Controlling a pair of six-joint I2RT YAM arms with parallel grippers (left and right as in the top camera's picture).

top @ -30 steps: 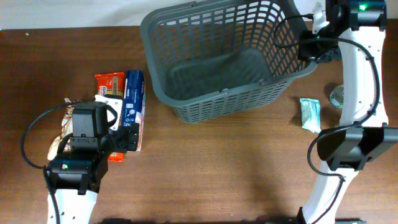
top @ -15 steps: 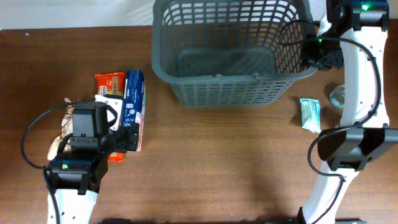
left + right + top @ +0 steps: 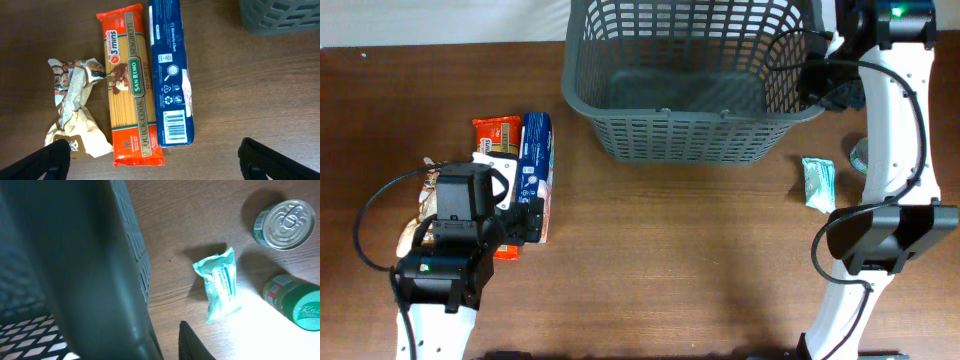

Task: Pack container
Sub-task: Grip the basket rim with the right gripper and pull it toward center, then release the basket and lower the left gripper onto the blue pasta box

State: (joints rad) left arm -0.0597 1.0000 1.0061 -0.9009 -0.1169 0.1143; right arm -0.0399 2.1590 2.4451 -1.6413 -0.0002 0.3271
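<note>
Plainly, nothing is packed yet. Toward the near-left corner the left gripper (image 3: pixel 154 153) hangs with jaws spread wide and empty over an orange-red flat spaghetti packet (image 3: pixel 131 85), a long dark blue carton (image 3: pixel 171 75) touching it, and a crumpled beige snack bag (image 3: pixel 75 110). By the right edge lie a teal plastic sachet (image 3: pixel 818 183), a silver tin can (image 3: pixel 283 224) and a green-lidded jar (image 3: pixel 295 302). At the far edge the large dark grey slotted plastic basket (image 3: pixel 680 135) shows a bare floor, and the right gripper (image 3: pixel 815 73) appears clamped on its right rim.

wooden table (image 3: pixel 670 260): spaghetti pack (image 3: pixel 131 85), blue box (image 3: pixel 171 70), crumpled bag (image 3: pixel 75 110) left; basket (image 3: pixel 690 140) far; teal packet (image 3: pixel 220 282), can (image 3: pixel 284 224), jar (image 3: pixel 295 302) right.
</note>
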